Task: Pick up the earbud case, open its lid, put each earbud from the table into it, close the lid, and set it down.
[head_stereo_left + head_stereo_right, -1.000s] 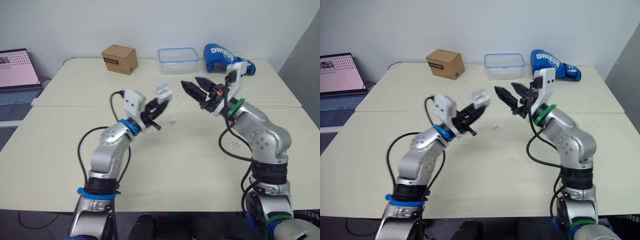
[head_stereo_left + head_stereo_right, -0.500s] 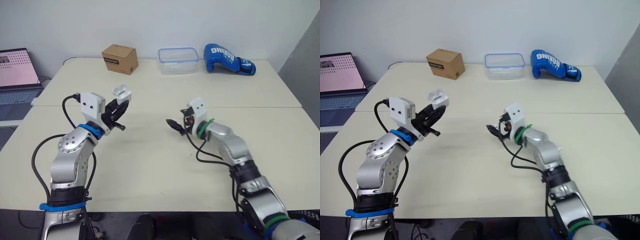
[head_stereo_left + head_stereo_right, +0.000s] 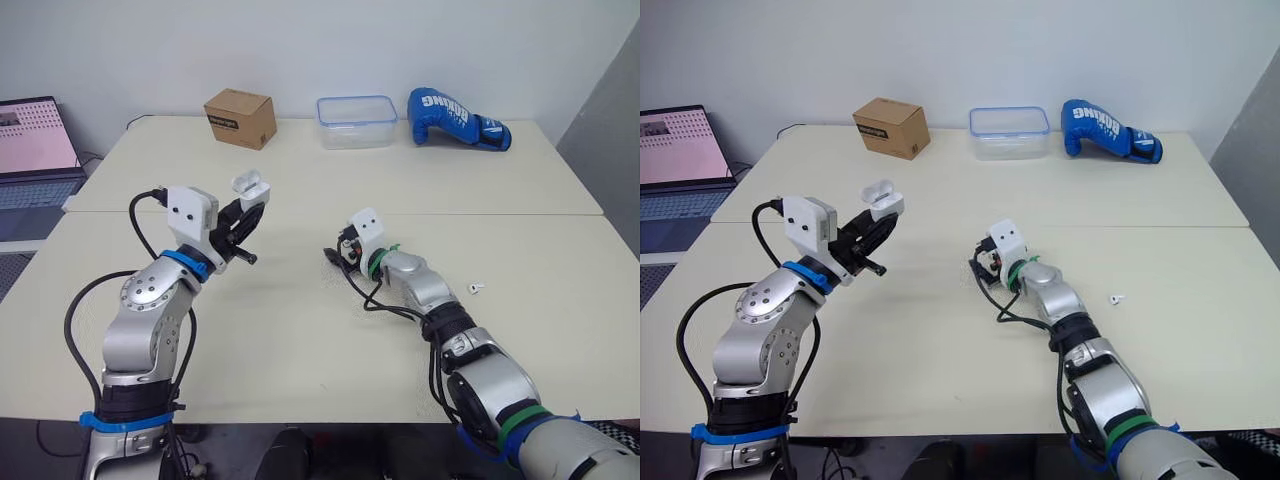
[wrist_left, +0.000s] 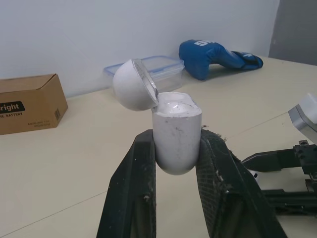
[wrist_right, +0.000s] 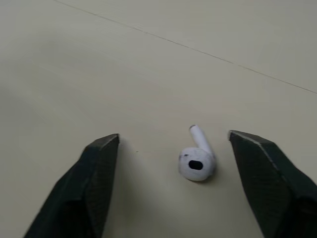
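1. Earbud case: held upright above the table, left of centre in the head-camera frame. Its lid is hinged back and open. Whether its sockets are filled cannot be told.
2. Left gripper: the fingers pinch the case body from two opposite sides, below the open mouth.
3. Earbud: lies on the table near mid-frame, its rounded head toward the right wrist and its stem pointing away.
4. Right gripper: lowered close to the table, fingers spread wide with the earbud in the gap. The earbud touches neither finger and sits nearer one than the other.
5. Governing relation: the earbud's long axis runs roughly along the reach of the right arm, across the line on which the fingers close. A straight closure would therefore probably catch it across its narrow width, though the off-centre position suggests it may slide first.
6. Second earbud: on the table right of centre, well apart from both grippers; the right arm is clearly the nearer.
7. Far edge, upper frame: cardboard box, clear plastic container, and blue boxing glove.
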`<action>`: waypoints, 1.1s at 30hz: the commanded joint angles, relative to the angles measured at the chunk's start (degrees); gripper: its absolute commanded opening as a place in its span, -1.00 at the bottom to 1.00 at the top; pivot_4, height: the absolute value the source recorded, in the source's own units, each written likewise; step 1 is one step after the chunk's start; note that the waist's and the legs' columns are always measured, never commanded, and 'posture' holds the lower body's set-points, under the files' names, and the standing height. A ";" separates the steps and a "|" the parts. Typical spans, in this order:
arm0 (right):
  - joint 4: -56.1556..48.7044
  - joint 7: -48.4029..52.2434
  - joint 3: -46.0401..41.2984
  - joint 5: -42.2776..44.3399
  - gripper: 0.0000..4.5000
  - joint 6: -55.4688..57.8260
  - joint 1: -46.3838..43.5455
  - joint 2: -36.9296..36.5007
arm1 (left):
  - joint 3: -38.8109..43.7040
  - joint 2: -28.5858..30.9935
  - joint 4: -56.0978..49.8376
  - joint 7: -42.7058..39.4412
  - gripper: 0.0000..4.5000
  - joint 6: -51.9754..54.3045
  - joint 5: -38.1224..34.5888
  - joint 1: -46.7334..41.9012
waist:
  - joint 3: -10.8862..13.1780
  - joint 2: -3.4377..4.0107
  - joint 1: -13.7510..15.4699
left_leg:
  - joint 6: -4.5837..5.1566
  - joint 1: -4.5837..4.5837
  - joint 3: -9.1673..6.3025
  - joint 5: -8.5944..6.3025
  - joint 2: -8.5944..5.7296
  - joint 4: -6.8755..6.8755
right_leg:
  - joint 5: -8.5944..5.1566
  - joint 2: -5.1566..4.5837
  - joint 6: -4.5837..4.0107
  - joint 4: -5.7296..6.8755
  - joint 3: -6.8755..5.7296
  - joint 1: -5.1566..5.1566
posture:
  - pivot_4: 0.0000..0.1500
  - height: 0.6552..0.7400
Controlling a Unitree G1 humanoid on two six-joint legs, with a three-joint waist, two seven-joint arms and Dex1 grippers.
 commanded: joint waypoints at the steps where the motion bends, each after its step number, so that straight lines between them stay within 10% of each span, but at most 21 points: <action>1: 0.14 -1.00 -0.65 -1.86 0.06 1.13 1.32 -1.19 | 0.37 0.64 -2.39 0.27 -0.68 -0.20 -0.68 -0.94 | 0.00 0.00 0.01 | 0.00 0.00 0.00 0.00 -0.01 0.00 | 0.00 0.00 0.00 0.00 0.00 0.00 | 1.00 1.00; 7: -5.76 0.58 -1.04 -2.36 -0.83 3.08 4.60 -3.65 | -0.19 0.43 -2.19 -0.13 -0.68 -0.22 -0.65 -1.01 | 0.00 0.00 0.05 | 0.00 0.01 0.00 0.00 -0.01 0.00 | 0.00 -0.01 0.00 0.00 0.00 0.02 | 1.00 1.00; 13: -27.74 12.92 -2.69 3.75 -0.82 13.75 12.01 -13.78 | -1.28 -0.48 -2.52 0.14 -0.68 -0.45 -0.62 -0.97 | 0.00 0.00 0.60 | 0.00 -0.06 -0.07 0.00 -0.10 0.02 | -0.01 -0.07 0.01 -0.09 -0.06 0.08 | 1.00 1.00; 19: -50.42 39.05 -5.33 13.57 -0.82 19.80 23.78 -39.99 | -2.19 -1.57 -2.24 -0.13 -0.68 -1.41 -0.61 0.10 | 0.03 0.03 0.25 | 0.03 -0.20 -0.05 -0.02 -0.16 0.00 | -0.02 -0.20 0.04 -0.37 -0.15 0.08 | 1.00 1.00; 25: -43.73 51.64 -9.05 10.67 -0.82 8.02 30.85 -57.88 | -3.40 -2.76 -1.67 -0.41 -0.68 -2.32 -0.34 0.21 | 0.05 0.00 -0.03 | 0.04 -0.06 0.12 -0.02 0.05 0.02 | -0.15 -0.06 0.28 -0.60 -0.12 0.23 | 1.00 1.00; 33: -37.14 49.71 -12.06 7.85 -0.67 -0.09 39.43 -60.23 | -4.47 -3.41 -0.87 -0.63 -0.68 -3.08 -0.27 -0.10 | 0.05 -0.01 0.11 | 0.03 -0.10 0.17 -0.02 0.01 0.05 | 0.02 -0.09 0.04 -0.60 -0.03 0.22 | 1.00 1.00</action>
